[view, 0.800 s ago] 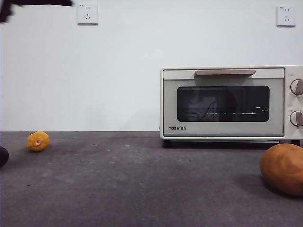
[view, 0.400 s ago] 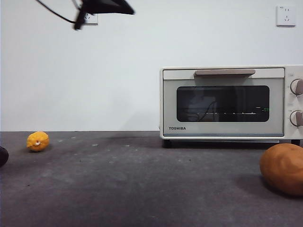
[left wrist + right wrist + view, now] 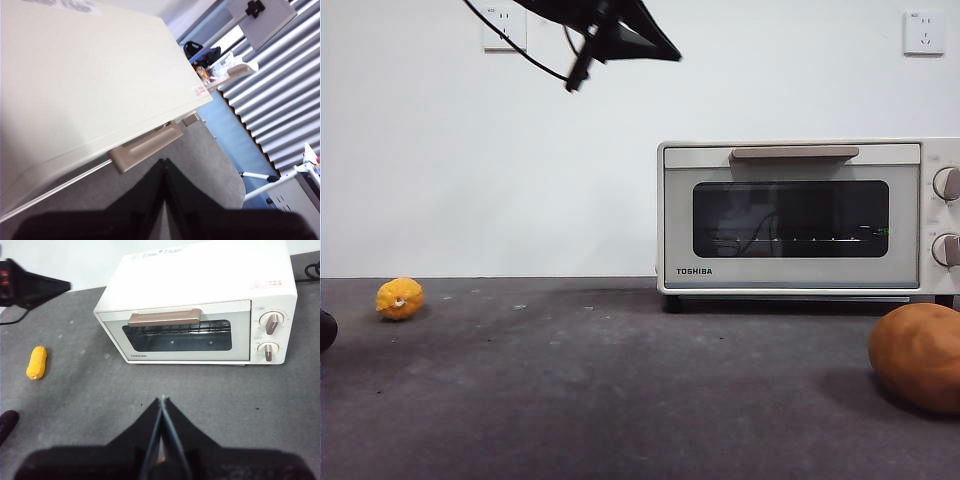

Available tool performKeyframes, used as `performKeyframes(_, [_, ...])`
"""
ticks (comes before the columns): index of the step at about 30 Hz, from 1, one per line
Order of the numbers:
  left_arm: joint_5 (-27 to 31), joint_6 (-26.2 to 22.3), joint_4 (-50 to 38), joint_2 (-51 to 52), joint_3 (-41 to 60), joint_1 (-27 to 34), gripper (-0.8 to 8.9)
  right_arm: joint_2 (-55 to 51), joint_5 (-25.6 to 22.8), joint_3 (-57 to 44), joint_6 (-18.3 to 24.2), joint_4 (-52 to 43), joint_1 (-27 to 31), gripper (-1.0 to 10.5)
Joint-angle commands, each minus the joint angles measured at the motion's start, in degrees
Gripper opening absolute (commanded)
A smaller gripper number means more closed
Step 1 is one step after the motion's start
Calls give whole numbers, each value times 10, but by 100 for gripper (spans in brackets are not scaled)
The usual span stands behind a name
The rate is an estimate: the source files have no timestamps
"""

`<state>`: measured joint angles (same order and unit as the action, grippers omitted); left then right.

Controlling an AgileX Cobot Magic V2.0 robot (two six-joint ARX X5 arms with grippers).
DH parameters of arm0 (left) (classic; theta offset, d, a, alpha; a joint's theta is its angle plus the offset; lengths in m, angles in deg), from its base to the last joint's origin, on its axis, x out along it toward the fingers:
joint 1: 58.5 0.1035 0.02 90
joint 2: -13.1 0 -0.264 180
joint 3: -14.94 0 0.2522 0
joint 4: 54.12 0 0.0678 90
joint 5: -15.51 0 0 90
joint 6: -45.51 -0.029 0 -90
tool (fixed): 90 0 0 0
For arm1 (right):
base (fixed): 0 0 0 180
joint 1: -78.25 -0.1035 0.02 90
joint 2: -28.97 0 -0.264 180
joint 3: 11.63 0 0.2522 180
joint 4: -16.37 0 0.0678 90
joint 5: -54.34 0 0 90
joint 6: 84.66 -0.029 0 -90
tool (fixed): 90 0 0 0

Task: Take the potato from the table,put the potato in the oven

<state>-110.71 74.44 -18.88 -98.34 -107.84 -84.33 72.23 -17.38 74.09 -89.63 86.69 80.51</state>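
While shut, oven (image 3: 790, 215): frame right.
Potato (image 3: 916, 356): lower right, on table (image 3: 600, 400).
Left claw (image 3: 164, 162): pressed together.
Right claw (image 3: 162, 399): together.

light: even, bright | shadows: soft under potato (image 3: 918, 357) | focus: left wrist soft

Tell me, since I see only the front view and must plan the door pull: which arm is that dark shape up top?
Observer: The left gripper. Its wrist camera shows the oven top and the handle close by.
Operator: Jaws open?
Observer: No, shut, tips together.
Operator: And the other arm?
Observer: The right gripper hangs above the table in front of the oven, jaws shut too.
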Motion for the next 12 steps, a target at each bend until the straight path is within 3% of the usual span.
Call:
performKeyframes(1, [-2,-10,5,-30,-33,-8,-5,17,2,25,7,13,0,1])
performKeyframes(9, [3,-13,3,-95,-103,-31,-5,75,2,89,8,77,0,1])
performKeyframes(12, [15,-40,3,-104,-111,-39,-5,87,2,94,8,90,0,1])
